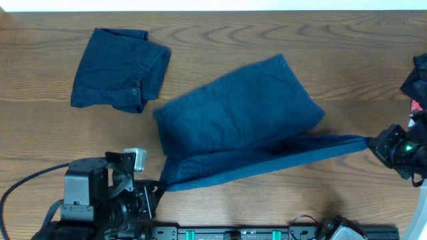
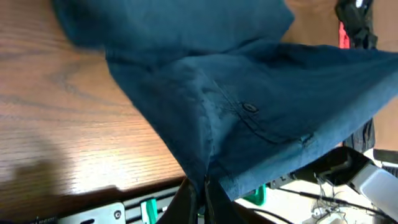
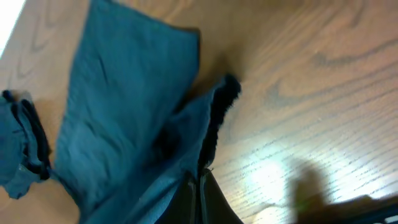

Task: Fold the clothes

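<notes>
Wood-grain brown fills the overhead view, a wooden table [image 1: 267,33] with a pair of dark navy shorts [image 1: 233,113] spread slantwise across its middle. The near hem of that garment is lifted off the wood and pulled into a taut line between the two arms. The left gripper [image 1: 160,183] pinches its corner at the lower left, and the right gripper [image 1: 371,141] pinches the opposite corner out near the right edge. A folded pair [image 1: 117,70] lies by itself toward the far left corner, almost touching the stretched garment, and a dark heap [image 1: 417,80] with a coral-red piece [image 1: 419,105] sits at the right edge, just behind the right arm. From the left wrist, the fingers [image 2: 186,200] are clamped together on a gathered corner of the dark navy shorts [image 2: 249,81], the cloth fanning up and away from them over the table [image 2: 56,124]. A small button [image 2: 250,107] shows on the fabric beside a stitched seam, and a sliver of the coral-red piece [image 2: 344,34] peeks out at the upper right. From the right wrist, the closed fingers [image 3: 211,202] bite the other corner of the dark navy shorts [image 3: 124,112], which run off toward the upper left, partly raised above the table [image 3: 311,74]. The folded pair [image 3: 22,143] is visible at the left margin.
</notes>
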You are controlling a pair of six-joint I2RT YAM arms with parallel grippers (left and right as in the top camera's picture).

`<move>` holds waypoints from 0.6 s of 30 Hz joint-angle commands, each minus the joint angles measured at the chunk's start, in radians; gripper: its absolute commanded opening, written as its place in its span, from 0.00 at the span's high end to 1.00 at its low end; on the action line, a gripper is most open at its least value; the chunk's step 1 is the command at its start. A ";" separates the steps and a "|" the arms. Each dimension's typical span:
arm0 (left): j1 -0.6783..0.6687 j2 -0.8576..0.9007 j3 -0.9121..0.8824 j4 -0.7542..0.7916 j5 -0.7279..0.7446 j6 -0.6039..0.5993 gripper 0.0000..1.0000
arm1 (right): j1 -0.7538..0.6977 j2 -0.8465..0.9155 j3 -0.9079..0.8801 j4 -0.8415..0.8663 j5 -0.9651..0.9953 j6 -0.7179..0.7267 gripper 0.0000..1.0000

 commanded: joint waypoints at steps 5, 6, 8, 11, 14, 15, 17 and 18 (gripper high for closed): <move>-0.010 0.046 0.016 -0.047 -0.146 0.020 0.94 | -0.010 -0.002 0.051 0.059 0.036 0.046 0.99; -0.010 0.055 0.016 -0.041 -0.156 0.019 0.94 | -0.008 0.003 0.051 0.077 0.028 0.066 0.99; -0.010 0.087 0.016 -0.010 -0.187 0.019 0.94 | 0.005 0.021 0.047 0.133 0.007 0.097 0.99; -0.010 0.145 0.016 0.056 -0.234 0.019 0.94 | 0.044 0.064 0.032 0.253 0.009 0.145 0.99; -0.010 0.223 0.016 0.117 -0.333 0.019 0.94 | 0.100 0.138 0.026 0.379 0.009 0.191 0.99; -0.010 0.249 0.016 0.134 -0.371 0.020 0.94 | 0.121 0.165 0.026 0.414 0.009 0.199 0.99; -0.010 0.327 0.016 0.184 -0.463 0.021 0.94 | 0.181 0.252 0.026 0.508 0.014 0.212 0.99; -0.010 0.359 0.016 0.207 -0.474 0.027 0.94 | 0.200 0.285 0.026 0.545 0.016 0.217 0.99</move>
